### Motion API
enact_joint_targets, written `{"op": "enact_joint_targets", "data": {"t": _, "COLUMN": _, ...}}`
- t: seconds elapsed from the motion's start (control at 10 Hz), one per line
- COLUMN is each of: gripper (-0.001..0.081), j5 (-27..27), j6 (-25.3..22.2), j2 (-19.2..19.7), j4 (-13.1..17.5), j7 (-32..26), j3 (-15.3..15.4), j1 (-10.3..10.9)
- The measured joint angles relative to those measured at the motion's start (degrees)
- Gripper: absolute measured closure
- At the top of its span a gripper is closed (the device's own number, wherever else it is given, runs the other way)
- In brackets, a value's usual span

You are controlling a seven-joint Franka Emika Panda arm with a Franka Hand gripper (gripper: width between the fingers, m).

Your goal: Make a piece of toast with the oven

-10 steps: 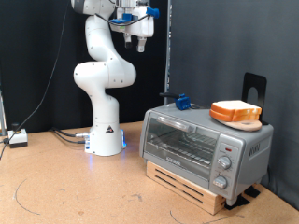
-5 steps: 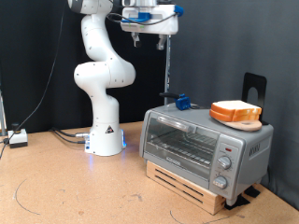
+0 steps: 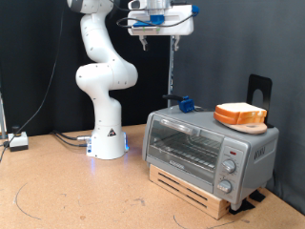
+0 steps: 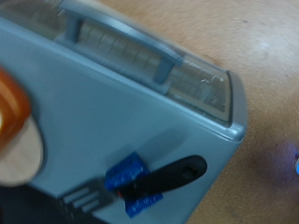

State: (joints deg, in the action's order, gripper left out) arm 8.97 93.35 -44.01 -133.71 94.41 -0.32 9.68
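Observation:
The silver-grey oven point(image 3: 210, 145) stands on a wooden slat base at the exterior view's right, its glass door shut. On its roof, toward the right end, lies the piece of toast point(image 3: 240, 114), pale on top with an orange-tan crust. My gripper point(image 3: 159, 34) hangs high above the oven's left end, well clear of it, fingers pointing down, apart, and empty. The wrist view looks down on the oven's roof point(image 4: 112, 112) and grey bar handle point(image 4: 121, 39), with the toast point(image 4: 17, 145) at the frame edge. The gripper's fingers do not show there.
A black-handled slotted spatula with a blue clip point(image 4: 140, 184) lies on the oven roof, seen in the exterior view as a blue object point(image 3: 186, 103). A black stand point(image 3: 258, 91) rises behind the oven. The white arm base point(image 3: 107, 138) and cables sit on the brown tabletop.
The hand has swung toward the exterior view's right along the top of the frame, from over the arm base to above the oven's left end. Oven and toast are unmoved.

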Motion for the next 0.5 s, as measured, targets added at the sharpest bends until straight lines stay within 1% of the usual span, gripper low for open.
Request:
{"op": "enact_joint_targets", "data": {"t": 0.1, "gripper": -0.0003, "j5": 0.07, "j6": 0.66, "j2": -0.86, "j4": -0.25, "j7": -6.76, "j3": -1.22, "j1": 1.37}}
{"op": "enact_joint_targets", "data": {"t": 0.2, "gripper": -0.0003, "j5": -1.54, "j6": 3.02, "j2": -0.79, "j4": -0.98, "j7": -13.75, "j3": -2.26, "j1": 2.09}}
{"op": "enact_joint_targets", "data": {"t": 0.3, "gripper": -0.0003, "j5": -2.64, "j6": 5.08, "j2": -0.23, "j4": -1.92, "j7": -18.95, "j3": -2.79, "j1": 2.88}}
{"op": "enact_joint_targets", "data": {"t": 0.4, "gripper": -0.0003, "j5": -2.13, "j6": 4.95, "j2": -0.25, "j4": -1.91, "j7": -16.70, "j3": -2.73, "j1": 2.64}}
{"op": "enact_joint_targets", "data": {"t": 0.5, "gripper": -0.0003, "j5": -0.54, "j6": 4.48, "j2": -0.46, "j4": -1.91, "j7": -18.36, "j3": -3.01, "j1": 2.94}}
